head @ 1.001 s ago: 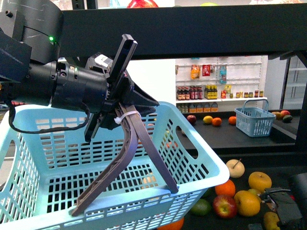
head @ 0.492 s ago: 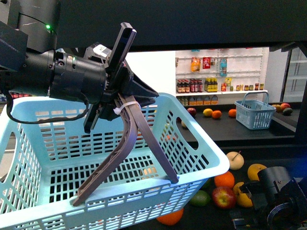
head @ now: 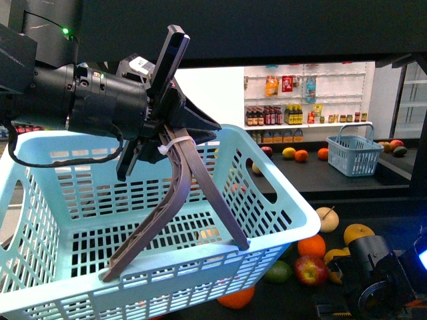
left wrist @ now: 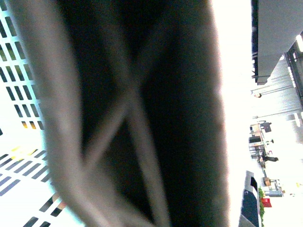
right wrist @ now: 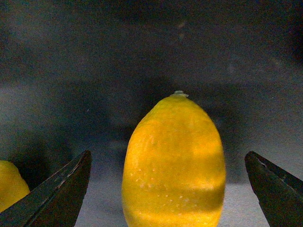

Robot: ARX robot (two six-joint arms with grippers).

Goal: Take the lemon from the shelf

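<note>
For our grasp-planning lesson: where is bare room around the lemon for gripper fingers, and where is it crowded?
Bare dark shelf floor flanks the oval yellow lemon on both sides, reaching the black fingers of the right gripper. Crowded: another yellow fruit beside one finger.

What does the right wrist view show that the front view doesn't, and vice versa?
Right wrist only: the lemon close up, centred between the open right end effector's fingers with a gap on each side, and another yellow fruit at the edge.
Front only: the left end effector, fingers closed on the light blue basket's raised brown handle; an apple, an orange, white bottle shelves behind.
Both: the black shelf holding fruit.
</note>
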